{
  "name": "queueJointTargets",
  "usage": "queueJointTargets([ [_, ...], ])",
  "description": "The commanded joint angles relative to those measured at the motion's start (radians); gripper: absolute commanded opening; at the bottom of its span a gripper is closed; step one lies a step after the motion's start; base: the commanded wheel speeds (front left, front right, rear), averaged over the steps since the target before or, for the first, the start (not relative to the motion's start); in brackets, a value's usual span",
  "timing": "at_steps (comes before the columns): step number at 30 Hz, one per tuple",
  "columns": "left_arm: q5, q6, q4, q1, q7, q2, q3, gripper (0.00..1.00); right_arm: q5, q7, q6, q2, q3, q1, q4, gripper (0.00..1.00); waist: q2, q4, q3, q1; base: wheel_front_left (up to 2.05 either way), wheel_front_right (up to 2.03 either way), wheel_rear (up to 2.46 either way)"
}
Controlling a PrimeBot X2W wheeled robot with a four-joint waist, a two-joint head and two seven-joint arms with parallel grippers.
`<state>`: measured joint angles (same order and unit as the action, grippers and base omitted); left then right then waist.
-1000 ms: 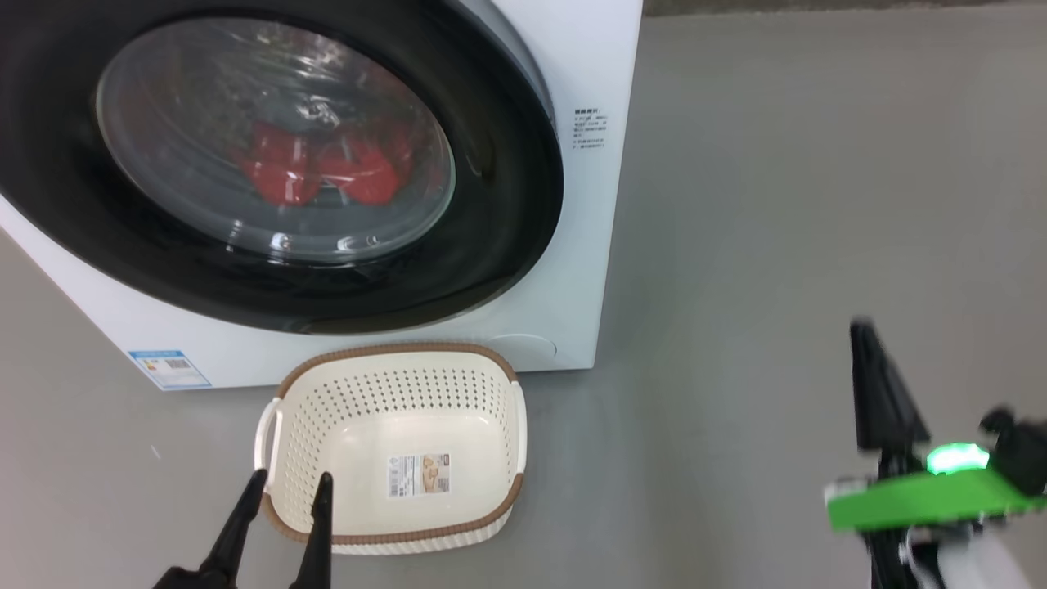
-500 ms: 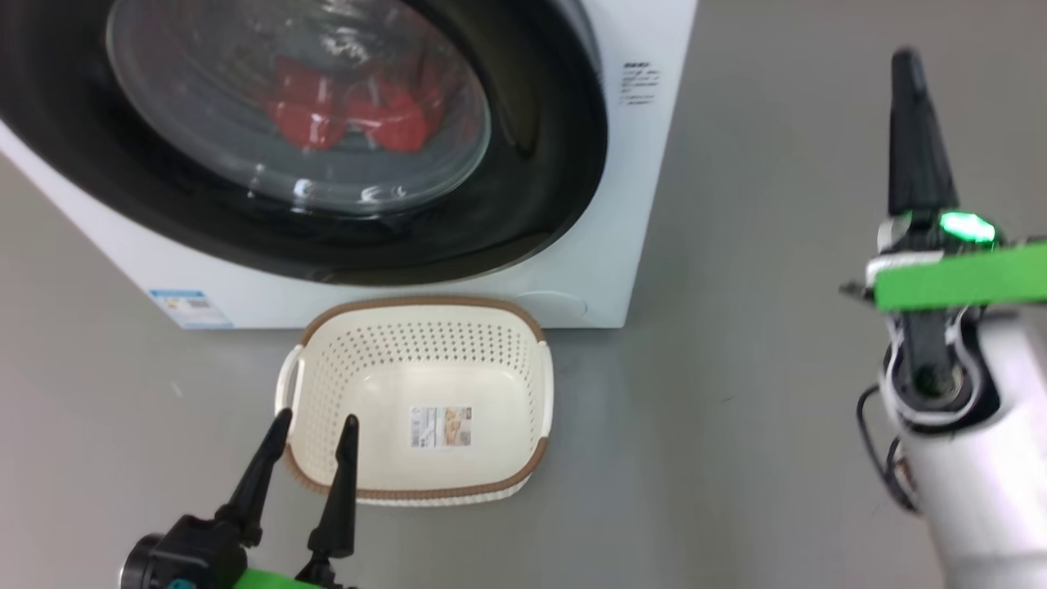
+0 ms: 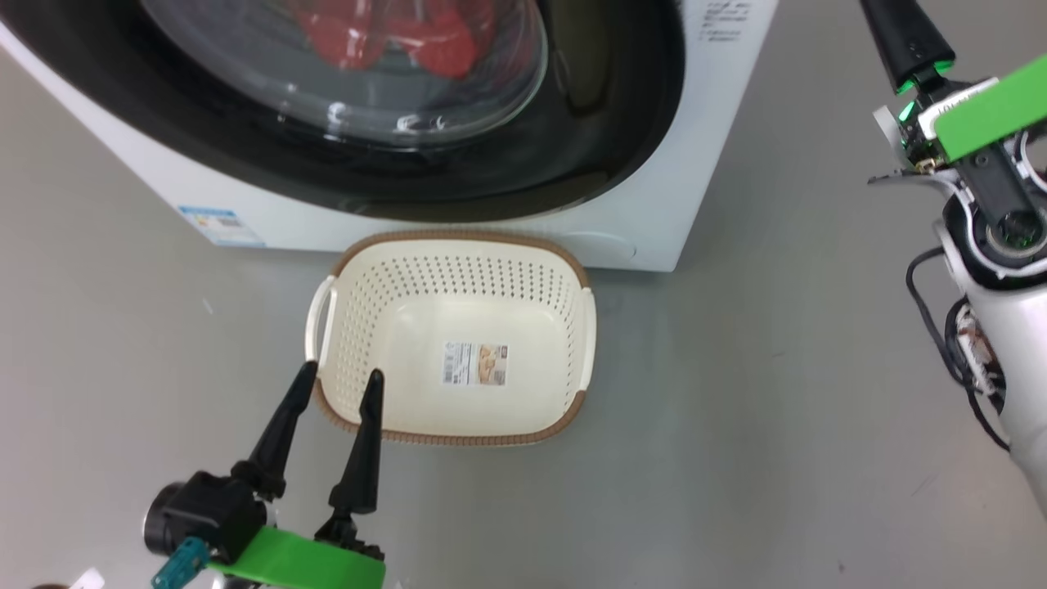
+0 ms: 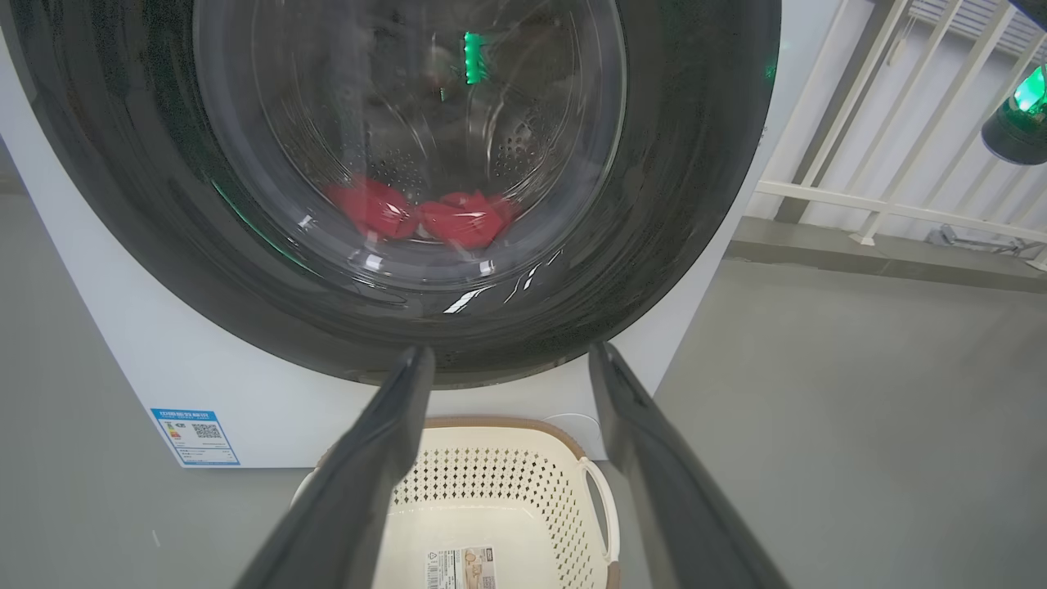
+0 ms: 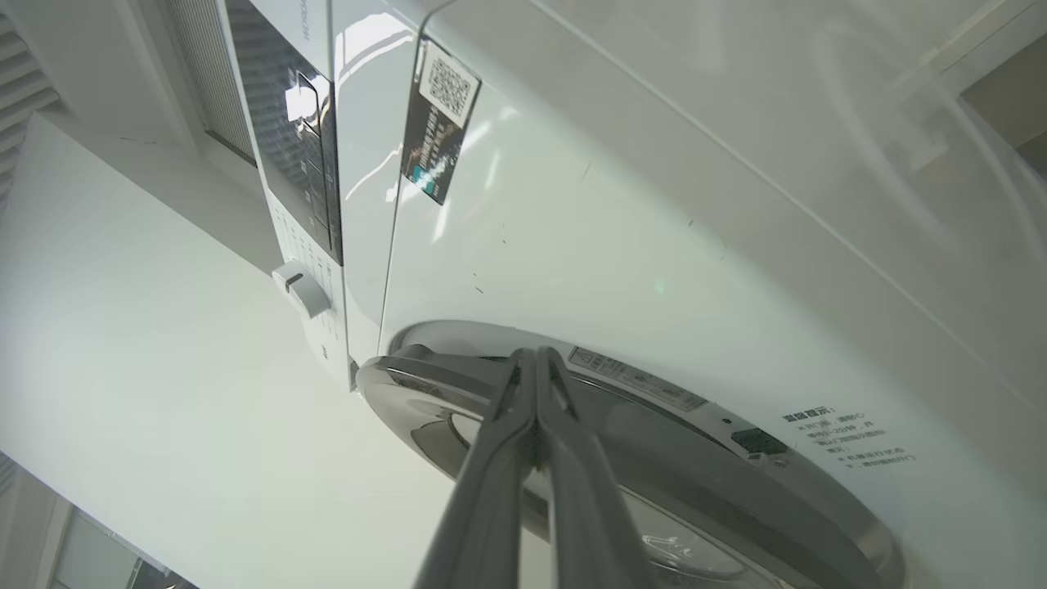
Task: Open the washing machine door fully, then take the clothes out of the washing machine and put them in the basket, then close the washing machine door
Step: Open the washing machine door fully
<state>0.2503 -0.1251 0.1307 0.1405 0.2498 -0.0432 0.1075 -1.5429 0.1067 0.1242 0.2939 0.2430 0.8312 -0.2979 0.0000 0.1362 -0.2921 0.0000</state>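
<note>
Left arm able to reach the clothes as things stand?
Probably not. The clothes lie behind the glass of the washing machine door, which looks shut; the open left gripper hovers by the basket.

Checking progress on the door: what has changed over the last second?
The right gripper, shut, has risen from low at the right toward the right edge of the washing machine door; the head camera shifted too. Unchanged: door closed, clothes inside, basket empty, left gripper open by its near-left rim.
</note>
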Motion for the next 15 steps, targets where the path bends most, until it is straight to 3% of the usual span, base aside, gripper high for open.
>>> queueJointTargets([
  [1, 0.008, -0.005, -0.023, 0.026, 0.012, -0.007, -0.024, 1.00, -0.012, 0.014, 0.007, 0.000, 0.013, 0.021, 0.018, 0.00, 0.0000, 0.024, -0.031, 0.0000, 0.00, 0.00, 0.00],
  [7, 0.017, -0.005, -0.019, 0.056, 0.012, -0.007, -0.008, 1.00, -0.043, 0.156, 0.007, 0.011, 0.062, 0.108, -0.077, 0.00, 0.0000, 0.042, -0.071, 0.0000, 0.00, 0.00, 0.00],
  [15, 0.030, -0.005, -0.014, 0.083, 0.012, -0.007, 0.013, 1.00, -0.119, 0.278, 0.007, -0.005, 0.036, 0.200, -0.162, 0.00, 0.0000, 0.065, -0.113, 0.0000, 0.00, 0.00, 0.00],
])
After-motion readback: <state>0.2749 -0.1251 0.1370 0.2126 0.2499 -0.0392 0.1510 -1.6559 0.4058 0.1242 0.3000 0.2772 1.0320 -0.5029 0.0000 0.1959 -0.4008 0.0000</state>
